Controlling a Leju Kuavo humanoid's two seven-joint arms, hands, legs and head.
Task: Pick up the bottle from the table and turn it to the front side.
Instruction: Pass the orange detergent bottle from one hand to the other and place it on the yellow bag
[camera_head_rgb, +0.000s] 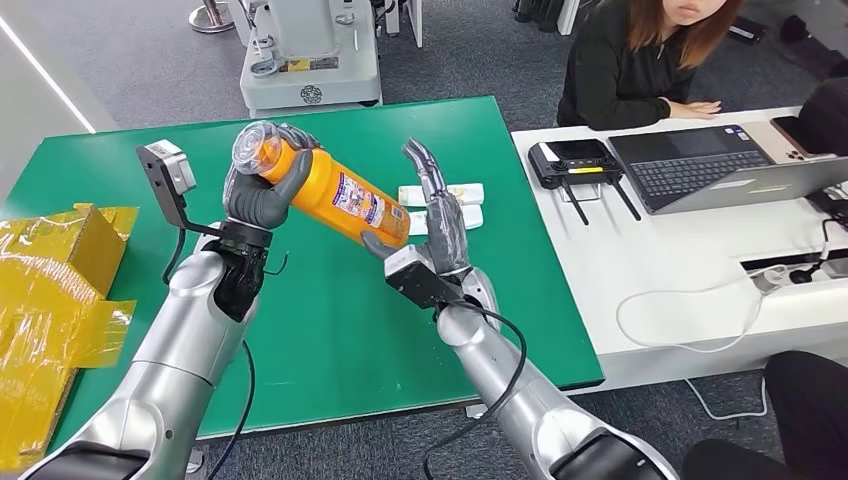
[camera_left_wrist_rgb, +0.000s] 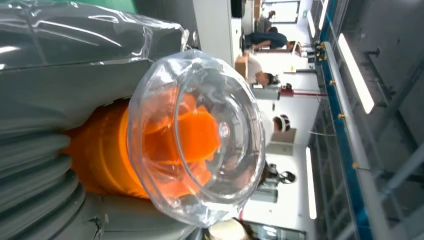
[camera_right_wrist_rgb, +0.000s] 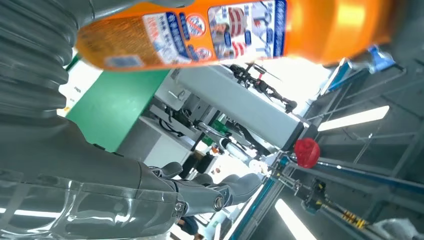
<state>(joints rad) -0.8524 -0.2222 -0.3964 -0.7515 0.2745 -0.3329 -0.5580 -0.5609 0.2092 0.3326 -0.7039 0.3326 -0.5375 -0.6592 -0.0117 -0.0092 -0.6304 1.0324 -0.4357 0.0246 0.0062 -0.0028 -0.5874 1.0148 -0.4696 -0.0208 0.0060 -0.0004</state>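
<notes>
An orange bottle (camera_head_rgb: 340, 195) with a clear cap and a printed label hangs tilted in the air above the green table (camera_head_rgb: 330, 320), its cap end up and to the left. My left hand (camera_head_rgb: 262, 195) grips it just below the cap. My right hand (camera_head_rgb: 440, 215) is at the bottle's base end with its fingers stretched upward and apart and its thumb just under the base; it holds nothing. The left wrist view looks straight at the clear cap (camera_left_wrist_rgb: 200, 135). In the right wrist view the labelled bottle body (camera_right_wrist_rgb: 225, 25) lies beside the right hand's fingers (camera_right_wrist_rgb: 210, 192).
Two white packets (camera_head_rgb: 462, 193) lie on the green table behind my right hand. A yellow cardboard box (camera_head_rgb: 60, 260) sits at the table's left edge. To the right, a white table holds a laptop (camera_head_rgb: 720, 165) and a controller (camera_head_rgb: 575, 160), where a person (camera_head_rgb: 630, 70) sits.
</notes>
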